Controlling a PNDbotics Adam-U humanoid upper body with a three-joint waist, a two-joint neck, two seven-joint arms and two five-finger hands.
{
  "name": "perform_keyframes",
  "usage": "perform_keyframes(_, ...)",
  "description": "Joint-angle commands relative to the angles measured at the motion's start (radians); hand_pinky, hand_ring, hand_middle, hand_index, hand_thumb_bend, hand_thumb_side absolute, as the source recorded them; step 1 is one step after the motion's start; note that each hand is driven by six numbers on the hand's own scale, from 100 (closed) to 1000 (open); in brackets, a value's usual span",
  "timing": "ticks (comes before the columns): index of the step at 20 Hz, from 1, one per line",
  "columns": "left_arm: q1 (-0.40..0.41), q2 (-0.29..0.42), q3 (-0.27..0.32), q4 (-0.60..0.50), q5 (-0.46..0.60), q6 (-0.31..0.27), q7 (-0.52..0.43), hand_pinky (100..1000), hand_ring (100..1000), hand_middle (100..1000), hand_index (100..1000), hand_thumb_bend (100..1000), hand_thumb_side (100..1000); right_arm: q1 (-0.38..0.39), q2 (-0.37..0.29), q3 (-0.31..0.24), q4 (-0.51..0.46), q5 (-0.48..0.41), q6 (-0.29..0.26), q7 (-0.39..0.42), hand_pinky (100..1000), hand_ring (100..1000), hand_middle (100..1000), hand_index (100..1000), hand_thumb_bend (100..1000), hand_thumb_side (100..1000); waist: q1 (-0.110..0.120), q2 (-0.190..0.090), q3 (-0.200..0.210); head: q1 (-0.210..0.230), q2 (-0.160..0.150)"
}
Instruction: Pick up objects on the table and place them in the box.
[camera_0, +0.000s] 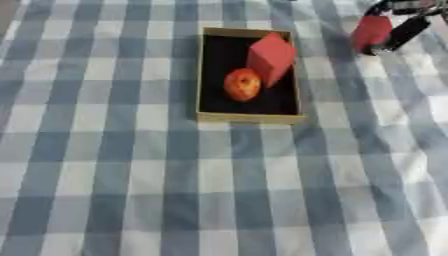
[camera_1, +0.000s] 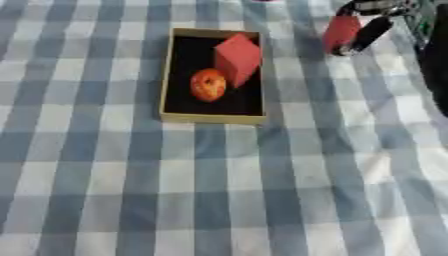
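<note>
Right hand (camera_0: 404, 27) curled round red block (camera_0: 371, 33), far right of box (camera_0: 249, 118). Apple, red cube (camera_0: 270, 57) already boxed; this block left.

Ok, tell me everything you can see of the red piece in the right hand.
The red piece looks like a smooth, matte, rounded block, slightly longer than wide, plain red with no markings I can make out. It is held upright in the robot's right hand, whose black fingers curl round its right side, and it appears lifted off the checked tablecloth. It sits at the upper right, to the right of the box, outside it and apart from it.
</note>
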Motion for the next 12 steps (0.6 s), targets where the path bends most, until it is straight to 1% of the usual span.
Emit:
perform_keyframes(1, -0.004, 0.017, 0.005, -0.015, -0.001, -0.002, -0.005, 730, 800, 680, 634, 100, 516, -0.015, -0.031, -0.011, -0.004, 0.002, 0.004, 0.006, 874, 987, 910, 1000, 386, 564, 0.003, -0.022, -0.002, 0.0, -0.013)
perform_keyframes(4, -0.002, 0.016, 0.005, -0.015, -0.001, -0.001, -0.007, 730, 800, 681, 634, 100, 517, -0.015, -0.031, -0.015, -0.005, 0.001, 0.009, -0.001, 860, 978, 900, 986, 351, 549, 0.003, -0.022, -0.002, -0.001, -0.015)
perform_keyframes(5, -0.002, 0.015, 0.005, -0.015, -0.001, -0.001, -0.008, 730, 800, 681, 634, 100, 517, -0.015, -0.031, -0.017, -0.006, 0.0, 0.011, -0.005, 850, 971, 894, 972, 326, 536, 0.004, -0.022, -0.002, -0.001, -0.016)
perform_keyframes(8, 0.0, 0.014, 0.004, -0.015, 0.0, 0.001, -0.009, 730, 801, 681, 633, 100, 517, -0.014, -0.031, -0.018, -0.012, -0.004, 0.02, -0.027, 813, 937, 866, 911, 254, 513, 0.004, -0.021, -0.001, -0.003, -0.017)
perform_keyframes(9, 0.0, 0.013, 0.004, -0.015, 0.0, 0.001, -0.009, 730, 801, 681, 633, 100, 517, -0.012, -0.033, -0.017, -0.016, -0.006, 0.023, -0.037, 785, 908, 843, 873, 215, 496, 0.004, -0.021, -0.001, -0.003, -0.017)
perform_keyframes(12, 0.001, 0.012, 0.003, -0.015, -0.001, 0.001, -0.01, 731, 801, 681, 633, 100, 517, -0.004, -0.041, -0.014, -0.032, -0.021, 0.024, -0.06, 756, 873, 817, 797, 134, 465, 0.004, -0.021, -0.002, -0.004, -0.016)
